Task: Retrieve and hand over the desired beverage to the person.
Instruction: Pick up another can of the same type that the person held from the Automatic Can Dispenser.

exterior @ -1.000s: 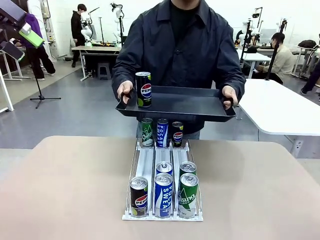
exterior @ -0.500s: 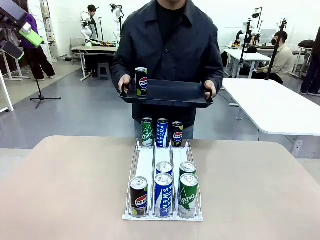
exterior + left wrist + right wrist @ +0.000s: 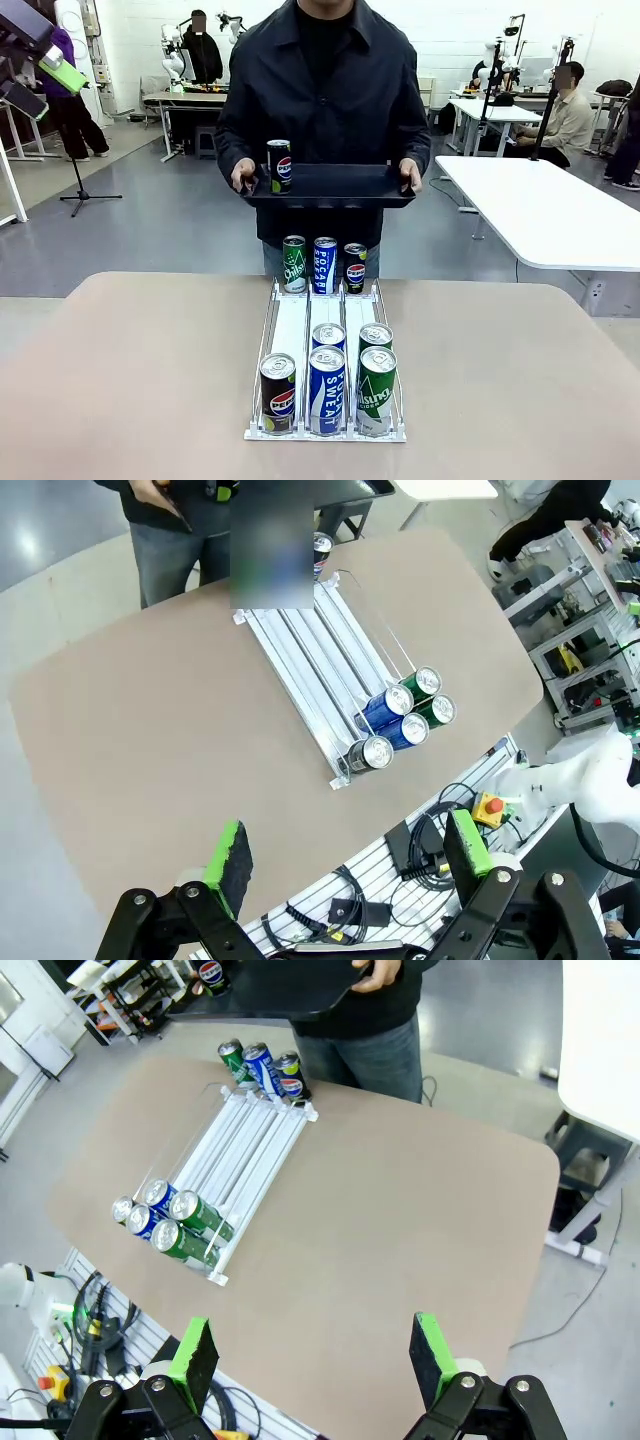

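left gripper (image 3: 348, 852) and right gripper (image 3: 314, 1350) both wide apart, empty; pepsi can (image 3: 279, 166) stands at one end of the tray (image 3: 340, 185); any tilt by the person (image 3: 322, 100) could topple it

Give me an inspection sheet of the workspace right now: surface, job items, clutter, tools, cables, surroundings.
Surface: tan table carrying a white can rack in its middle.
Job's things: five cans at the rack's near end, three cans standing at its far end. The person holds a black tray with both hands, with one Pepsi can upright on it.
Clutter: nothing seen.
Tools: left tool and right tool are open and empty, high above the table.
Cables: black cables and a red stop button beyond the table's near edge.
Surroundings: white table on the right, people farther off.
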Tool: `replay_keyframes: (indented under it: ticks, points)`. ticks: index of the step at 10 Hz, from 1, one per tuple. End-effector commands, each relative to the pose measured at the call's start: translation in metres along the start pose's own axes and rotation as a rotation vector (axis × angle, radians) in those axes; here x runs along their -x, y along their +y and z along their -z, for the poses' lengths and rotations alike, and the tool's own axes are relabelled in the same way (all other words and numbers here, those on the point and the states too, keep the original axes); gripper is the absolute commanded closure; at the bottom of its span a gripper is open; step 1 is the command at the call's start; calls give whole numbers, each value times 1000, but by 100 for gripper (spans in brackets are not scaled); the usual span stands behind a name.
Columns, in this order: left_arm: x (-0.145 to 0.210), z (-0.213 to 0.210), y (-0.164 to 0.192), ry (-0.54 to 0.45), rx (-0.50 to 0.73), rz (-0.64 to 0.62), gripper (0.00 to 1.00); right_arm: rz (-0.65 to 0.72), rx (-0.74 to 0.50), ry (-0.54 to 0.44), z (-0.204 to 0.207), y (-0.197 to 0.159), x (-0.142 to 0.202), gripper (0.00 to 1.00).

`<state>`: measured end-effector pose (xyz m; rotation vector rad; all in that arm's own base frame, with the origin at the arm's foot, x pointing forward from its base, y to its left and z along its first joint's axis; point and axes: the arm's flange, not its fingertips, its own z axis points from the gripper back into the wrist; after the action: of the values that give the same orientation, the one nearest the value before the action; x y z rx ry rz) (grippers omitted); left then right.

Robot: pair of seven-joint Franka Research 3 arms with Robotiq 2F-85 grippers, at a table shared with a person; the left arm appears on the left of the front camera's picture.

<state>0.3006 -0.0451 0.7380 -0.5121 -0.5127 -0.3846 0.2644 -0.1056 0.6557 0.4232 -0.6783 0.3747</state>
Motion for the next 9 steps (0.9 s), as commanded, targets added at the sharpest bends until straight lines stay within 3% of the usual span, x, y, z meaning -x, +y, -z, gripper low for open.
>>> replay_keyframes:
  ticks: [1,9]
  points:
    - [1,-1,0,3,11,12,0,-9,-32,-10,1,0,0,0]
    - [1,-1,0,3,11,12,0,-9,-32,-10,1,0,0,0]
